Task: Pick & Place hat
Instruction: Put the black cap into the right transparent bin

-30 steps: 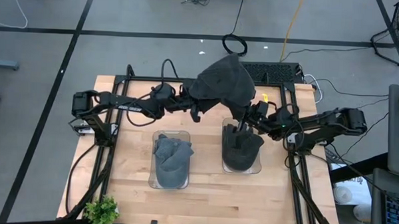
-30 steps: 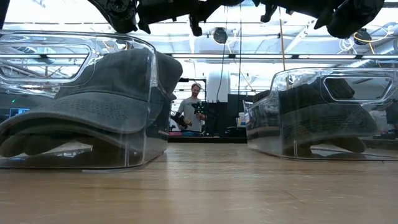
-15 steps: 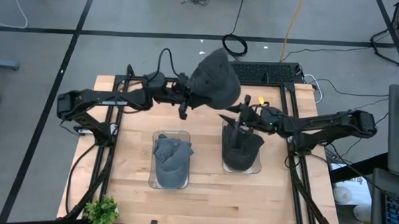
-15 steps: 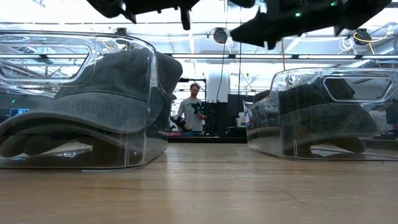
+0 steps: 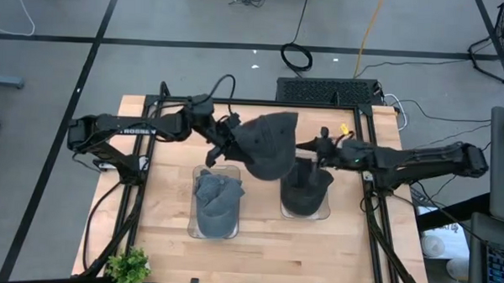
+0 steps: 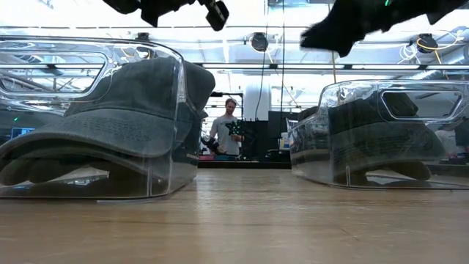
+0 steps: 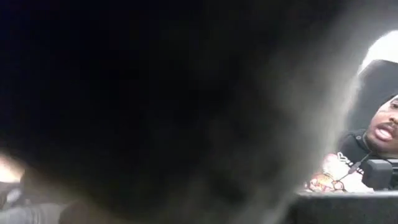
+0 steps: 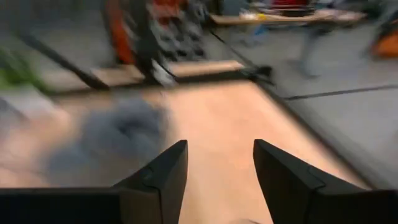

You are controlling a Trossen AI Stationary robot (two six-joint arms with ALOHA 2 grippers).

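you were mid-carry: your left hand (image 5: 229, 144), apparently pinching the hat (image 5: 267, 146), held it between both bins while your right hand (image 8: 214, 168) hung spread, so lowering it into a bin came next.

A robotics lab or workshop. A wooden bench (image 5: 256, 251) framed in black rails (image 5: 375, 213) stands on a grey concrete floor (image 5: 180, 21) marked with dark lines and strewn with cables (image 5: 295, 56). The low view shows a big hall beyond, with ceiling lights, equipment and a person (image 6: 229, 128) standing at a workstation.
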